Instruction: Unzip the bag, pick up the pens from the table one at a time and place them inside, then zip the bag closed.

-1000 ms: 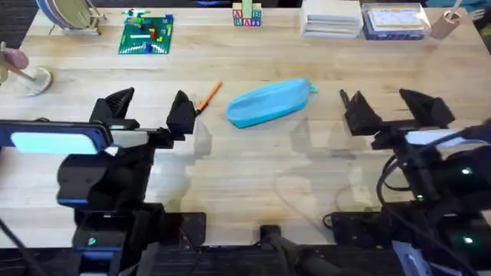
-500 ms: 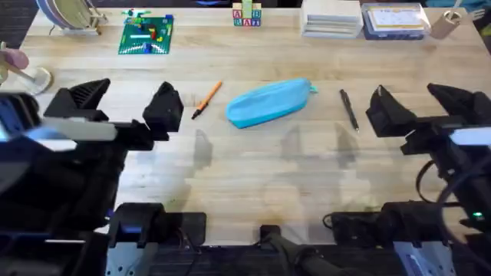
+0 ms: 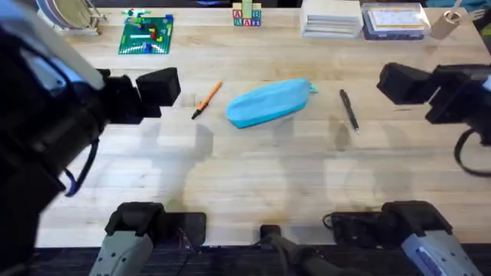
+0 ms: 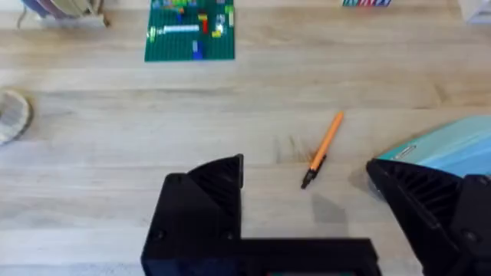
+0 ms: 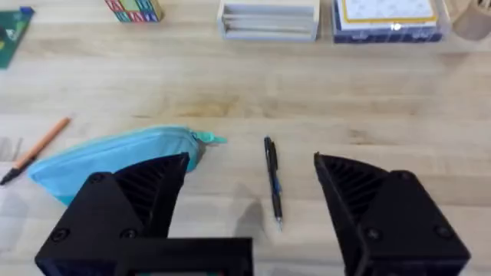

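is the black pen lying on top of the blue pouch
No, the black pen lies on the bare table beside the bag, with a clear gap between them.

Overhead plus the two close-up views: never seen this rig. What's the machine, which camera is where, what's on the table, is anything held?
Two robot arms sit at a wooden table. The overhead view is a fixed camera above their bases. Each close-up comes from a camera on one wrist, looking past that arm's own two black fingers. The left hand and the right hand are both open and hold nothing. On the table lie a light-blue bag, an orange pen on its left and a black pen on its right. Along the far edge are a green brick plate, lettered blocks and flat boxes.
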### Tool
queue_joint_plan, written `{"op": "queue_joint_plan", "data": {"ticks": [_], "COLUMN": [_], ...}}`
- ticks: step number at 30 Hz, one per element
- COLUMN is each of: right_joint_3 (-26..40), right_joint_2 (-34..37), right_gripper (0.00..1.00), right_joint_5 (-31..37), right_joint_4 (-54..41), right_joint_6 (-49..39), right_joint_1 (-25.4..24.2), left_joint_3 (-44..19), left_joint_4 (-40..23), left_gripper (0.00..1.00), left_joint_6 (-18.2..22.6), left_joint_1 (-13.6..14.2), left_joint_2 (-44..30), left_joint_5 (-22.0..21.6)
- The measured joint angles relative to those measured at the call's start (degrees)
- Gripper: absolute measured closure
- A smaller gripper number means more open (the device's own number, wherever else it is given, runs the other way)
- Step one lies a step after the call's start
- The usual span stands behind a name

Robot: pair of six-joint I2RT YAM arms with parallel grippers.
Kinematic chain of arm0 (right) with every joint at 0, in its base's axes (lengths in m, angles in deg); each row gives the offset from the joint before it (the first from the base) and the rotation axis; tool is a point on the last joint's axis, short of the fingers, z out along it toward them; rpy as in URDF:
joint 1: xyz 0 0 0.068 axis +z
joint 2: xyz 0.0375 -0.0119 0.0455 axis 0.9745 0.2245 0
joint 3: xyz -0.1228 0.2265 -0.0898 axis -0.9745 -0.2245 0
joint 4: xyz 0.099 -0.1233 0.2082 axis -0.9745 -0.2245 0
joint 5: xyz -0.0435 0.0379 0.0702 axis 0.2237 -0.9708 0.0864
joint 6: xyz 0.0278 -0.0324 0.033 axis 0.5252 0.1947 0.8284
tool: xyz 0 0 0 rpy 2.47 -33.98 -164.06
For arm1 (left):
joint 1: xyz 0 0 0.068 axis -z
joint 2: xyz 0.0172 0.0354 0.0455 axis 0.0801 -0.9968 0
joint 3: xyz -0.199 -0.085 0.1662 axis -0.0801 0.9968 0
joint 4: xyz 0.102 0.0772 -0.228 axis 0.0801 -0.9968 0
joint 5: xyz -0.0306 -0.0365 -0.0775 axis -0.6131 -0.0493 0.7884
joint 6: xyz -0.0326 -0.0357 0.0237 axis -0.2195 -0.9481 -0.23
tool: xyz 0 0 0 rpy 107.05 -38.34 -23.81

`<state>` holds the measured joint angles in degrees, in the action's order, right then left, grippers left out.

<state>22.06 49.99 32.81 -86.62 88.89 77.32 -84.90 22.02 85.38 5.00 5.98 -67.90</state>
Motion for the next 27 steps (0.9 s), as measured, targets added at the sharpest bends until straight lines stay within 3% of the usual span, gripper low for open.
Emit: {"op": "queue_joint_plan", "data": {"ticks": [15, 21, 27], "right_joint_3": [21.7, 24.5, 24.5], "right_joint_2": [26.5, 33.6, 35.2], "right_gripper": [0.004, 0.003, 0.003], "right_joint_5": [-0.2, -0.2, -0.3], "right_joint_4": [-20.2, -22.0, -22.2], "right_joint_6": [-2.0, -2.3, -2.4], "right_joint_1": [0.0, 0.0, 0.0], "left_joint_3": [-14.1, -16.0, -16.0], "left_joint_4": [-12.7, -14.0, -14.4], "left_gripper": [0.008, 0.006, 0.007], "left_joint_6": [0.0, 0.0, 0.0], "left_joint_1": [0.0, 0.0, 0.0], "left_joint_2": [-19.9, -24.3, -25.7], "left_joint_5": [0.0, 0.0, 0.0]}}
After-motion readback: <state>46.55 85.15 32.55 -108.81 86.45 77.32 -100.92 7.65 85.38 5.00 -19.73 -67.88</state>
